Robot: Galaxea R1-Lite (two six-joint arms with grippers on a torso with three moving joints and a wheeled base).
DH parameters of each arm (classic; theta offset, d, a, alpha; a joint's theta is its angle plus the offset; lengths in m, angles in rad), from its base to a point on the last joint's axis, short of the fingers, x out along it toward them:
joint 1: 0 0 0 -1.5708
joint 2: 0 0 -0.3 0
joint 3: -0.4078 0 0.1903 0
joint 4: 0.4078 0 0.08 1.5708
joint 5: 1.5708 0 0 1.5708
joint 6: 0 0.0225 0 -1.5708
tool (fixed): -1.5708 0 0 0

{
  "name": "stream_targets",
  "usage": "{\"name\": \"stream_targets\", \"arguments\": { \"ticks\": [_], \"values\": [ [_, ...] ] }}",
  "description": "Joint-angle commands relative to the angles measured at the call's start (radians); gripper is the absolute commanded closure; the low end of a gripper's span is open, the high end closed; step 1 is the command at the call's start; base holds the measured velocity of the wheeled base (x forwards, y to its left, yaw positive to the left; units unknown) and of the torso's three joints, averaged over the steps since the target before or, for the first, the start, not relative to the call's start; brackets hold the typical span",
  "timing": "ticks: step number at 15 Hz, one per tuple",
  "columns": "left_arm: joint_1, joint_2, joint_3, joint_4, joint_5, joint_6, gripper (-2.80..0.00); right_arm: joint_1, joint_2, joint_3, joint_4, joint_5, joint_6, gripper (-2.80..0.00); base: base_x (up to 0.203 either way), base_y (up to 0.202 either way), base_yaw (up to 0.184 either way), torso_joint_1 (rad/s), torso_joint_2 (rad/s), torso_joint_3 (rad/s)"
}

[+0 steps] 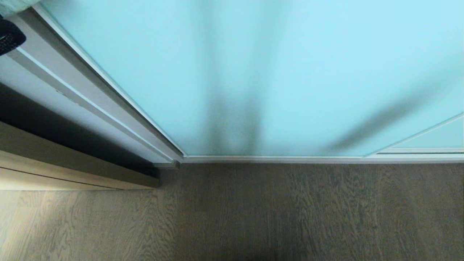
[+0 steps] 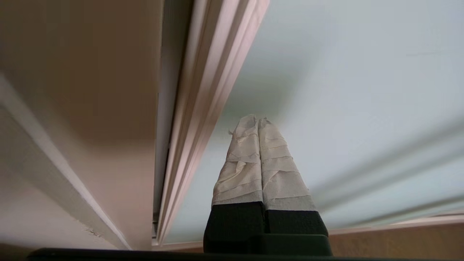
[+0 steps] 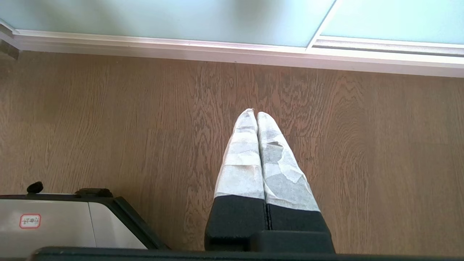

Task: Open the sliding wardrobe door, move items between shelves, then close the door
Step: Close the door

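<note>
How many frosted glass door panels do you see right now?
2. The sliding wardrobe door fills most of the head view, shut, with the left gripper shut at its left edge. A second panel shows at lower right, overlapping behind it. More may lie outside the view.

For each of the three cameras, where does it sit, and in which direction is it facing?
Head view: on the robot's head, looking down at the sliding door and floor; a dark part of the robot at the upper left edge.
Left wrist view: behind the left tool, shut, facing the door's glass beside its frame.
Right wrist view: behind the right tool, shut, facing the floor; robot's base shows.
Shared: all three show the door.
</note>
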Motion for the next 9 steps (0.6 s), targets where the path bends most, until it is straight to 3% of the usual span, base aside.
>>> {"name": "stream_targets", "arguments": {
  "ticks": [1, 5, 9],
  "values": [
    [0.000, -0.037, 0.000, 0.015, -0.003, -0.002, 0.00, -0.001, 0.001, 0.000, 0.000, 0.000, 0.000, 0.00, 0.000, 0.000, 0.000, 0.000, 0.00, 0.000],
    [0.000, -0.165, 0.003, 0.177, -0.061, -0.005, 0.00, 0.000, 0.001, 0.000, 0.000, 0.000, 0.000, 0.00, 0.000, 0.000, 0.000, 0.000, 0.00, 0.000],
    [0.000, -0.227, 0.085, 0.266, -0.038, -0.001, 0.00, 0.000, 0.001, 0.000, 0.000, 0.000, 0.000, 0.00, 0.000, 0.000, 0.000, 0.000, 0.00, 0.000]
  ]
}}
